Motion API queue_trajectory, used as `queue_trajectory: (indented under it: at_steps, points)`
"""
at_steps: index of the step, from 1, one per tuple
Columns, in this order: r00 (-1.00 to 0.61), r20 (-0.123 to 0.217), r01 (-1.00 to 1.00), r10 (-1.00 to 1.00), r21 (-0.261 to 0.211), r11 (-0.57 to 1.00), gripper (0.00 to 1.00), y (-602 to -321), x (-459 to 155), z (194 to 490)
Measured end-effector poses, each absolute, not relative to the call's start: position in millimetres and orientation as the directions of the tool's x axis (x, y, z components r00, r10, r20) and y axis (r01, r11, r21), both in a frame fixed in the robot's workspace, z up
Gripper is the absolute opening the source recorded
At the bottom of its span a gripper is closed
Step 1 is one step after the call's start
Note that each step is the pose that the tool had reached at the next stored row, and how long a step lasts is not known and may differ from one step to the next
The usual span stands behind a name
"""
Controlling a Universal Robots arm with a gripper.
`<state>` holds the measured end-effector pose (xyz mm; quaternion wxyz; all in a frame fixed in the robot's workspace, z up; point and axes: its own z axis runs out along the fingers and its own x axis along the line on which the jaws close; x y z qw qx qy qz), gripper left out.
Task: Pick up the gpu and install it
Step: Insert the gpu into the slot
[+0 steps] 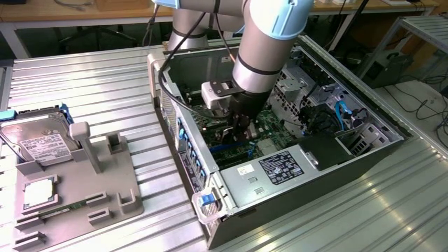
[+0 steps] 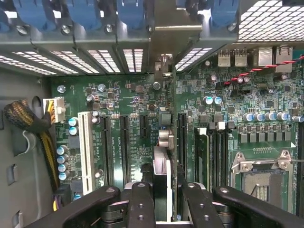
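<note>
Wrist view, my gripper (image 2: 160, 190) clamping gpu (image 2: 160, 173) edge-on betw fingers (image 2: 141, 204), hovering over green motherboard (image 2: 137, 137) slots, exterior view, arm reaching inside open pc case (image 1: 364, 157)

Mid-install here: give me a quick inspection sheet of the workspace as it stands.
Surface: ribbed metal table, with the open computer case lying on it.
Job's things: gpu seen edge-on over the motherboard; cannot tell if it is seated.
Clutter: grey fixture tray holding a hard drive, at the exterior view's left.
Grippers: tool inside the case, closed on the gpu.
Cables: braided bundle beside the motherboard; blue cable in the case.
Surroundings: wooden bench behind the table.
</note>
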<state>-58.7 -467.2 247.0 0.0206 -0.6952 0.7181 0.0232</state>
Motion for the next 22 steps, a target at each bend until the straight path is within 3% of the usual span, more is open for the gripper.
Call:
queue_trajectory:
  at_steps: [6,22]
  points:
    - [-0.032,-0.078,-0.999,-0.996,0.005,0.032,0.28,-467.1,-58.7,243.4]
    - [-0.03,-0.071,-1.0,-0.997,0.005,0.029,0.28,-466.6,-58.7,242.1]
